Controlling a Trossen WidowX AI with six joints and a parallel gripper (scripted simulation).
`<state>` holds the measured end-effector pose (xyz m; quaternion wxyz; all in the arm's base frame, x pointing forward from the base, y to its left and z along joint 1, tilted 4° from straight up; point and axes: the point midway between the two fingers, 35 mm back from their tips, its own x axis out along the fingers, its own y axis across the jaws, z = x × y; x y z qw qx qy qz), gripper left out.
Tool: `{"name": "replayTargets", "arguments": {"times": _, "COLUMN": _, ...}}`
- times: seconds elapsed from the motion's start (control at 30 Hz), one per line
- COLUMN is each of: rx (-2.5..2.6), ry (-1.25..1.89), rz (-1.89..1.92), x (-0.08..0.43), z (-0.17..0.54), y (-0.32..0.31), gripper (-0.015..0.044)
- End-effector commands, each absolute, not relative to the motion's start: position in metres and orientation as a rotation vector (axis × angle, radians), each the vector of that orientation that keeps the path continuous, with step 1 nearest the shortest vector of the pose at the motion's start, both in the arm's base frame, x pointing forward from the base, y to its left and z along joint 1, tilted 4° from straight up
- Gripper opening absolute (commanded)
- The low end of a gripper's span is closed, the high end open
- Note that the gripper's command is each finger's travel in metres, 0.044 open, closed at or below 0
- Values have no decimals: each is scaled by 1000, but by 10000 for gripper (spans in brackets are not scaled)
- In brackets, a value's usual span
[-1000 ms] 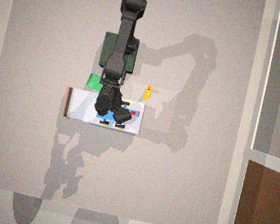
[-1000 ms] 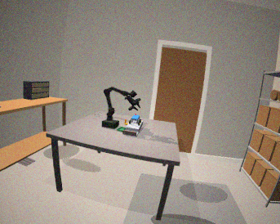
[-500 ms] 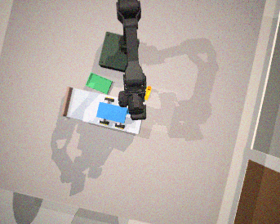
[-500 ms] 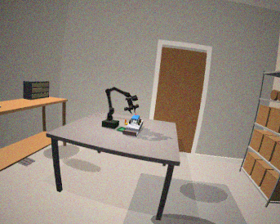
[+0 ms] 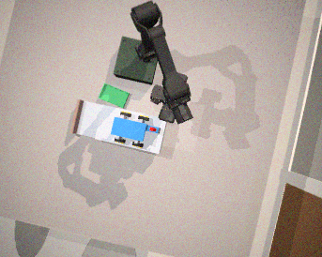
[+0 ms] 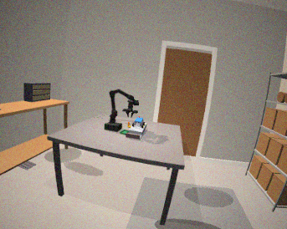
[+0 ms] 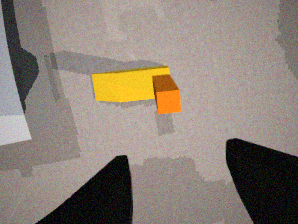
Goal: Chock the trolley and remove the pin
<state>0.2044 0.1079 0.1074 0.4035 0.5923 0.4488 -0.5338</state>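
Note:
The yellow chock (image 7: 122, 88) (image 6: 129, 124) with its orange handle (image 7: 169, 101) lies on the table beside the ramp (image 5: 90, 119) (image 7: 12, 131); the arm hides it in the top view. My gripper (image 7: 178, 158) (image 6: 130, 115) is open and empty, above the table near the chock, with the chock beyond the fingertips in the wrist view. The blue trolley (image 5: 126, 128) (image 6: 139, 120) stands on the ramp on its wheels. The red-headed stop pin (image 5: 153, 129) is at the trolley's right end in the top view. The green tray (image 5: 114, 96) (image 6: 125, 132) holds nothing that I can see.
The arm's dark base (image 5: 135, 61) (image 6: 113, 126) stands behind the tray. A brown strip (image 5: 78, 116) crosses the ramp's left end in the top view. The ramp's edge runs along the left of the wrist view, beside the chock.

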Motion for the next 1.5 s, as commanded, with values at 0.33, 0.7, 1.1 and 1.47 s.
{"name": "replayTargets", "arguments": {"times": 0.33, "rx": 1490, "ry": 1111, "rz": -1394, "x": 202, "z": 82, "y": 111, "gripper": 190}}
{"name": "replayTargets", "arguments": {"times": 0.7, "rx": 1489, "ry": 1111, "rz": -1394, "x": 201, "z": 61, "y": 111, "gripper": 190}}
{"name": "replayTargets", "arguments": {"times": 1.1, "rx": 1489, "ry": 1111, "rz": -1394, "x": 202, "z": 44, "y": 113, "gripper": 190}}
{"name": "replayTargets", "arguments": {"times": 1.47, "rx": 1489, "ry": 1111, "rz": -1395, "x": 201, "z": 31, "y": 113, "gripper": 190}}
